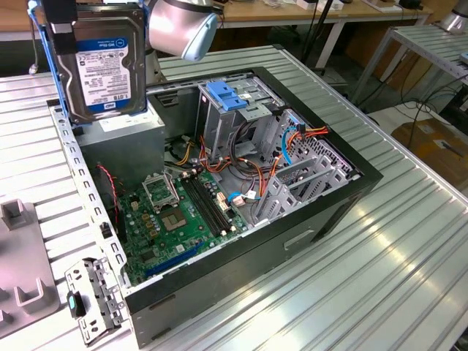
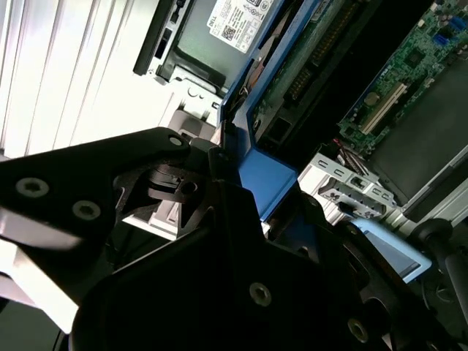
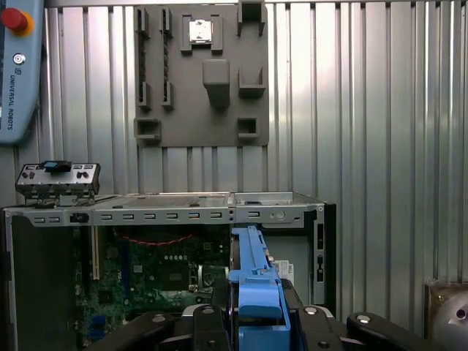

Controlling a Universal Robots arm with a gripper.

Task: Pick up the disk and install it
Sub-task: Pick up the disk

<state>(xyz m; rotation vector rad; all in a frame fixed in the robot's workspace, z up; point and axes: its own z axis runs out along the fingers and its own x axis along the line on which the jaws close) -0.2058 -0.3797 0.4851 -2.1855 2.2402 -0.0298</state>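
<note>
Exterior view: the disk (image 1: 102,62) hangs upright above the open case (image 1: 307,212), well apart from the drive cage (image 1: 234,121). It likely needs squaring to the bay, clear of the cables (image 1: 256,172).

Second wrist view: the end effector (image 2: 259,194) is clamped on the disk's blue rail (image 2: 272,172).

First wrist view: the rail sits centred in the grip, so I judge the hold sound.

Flat silver-grey metal hard disk (image 1: 110,69) framed in bright blue, label white and blue; green rectangular circuit board (image 1: 175,219); ribbed silver metal table (image 1: 395,248).
</note>
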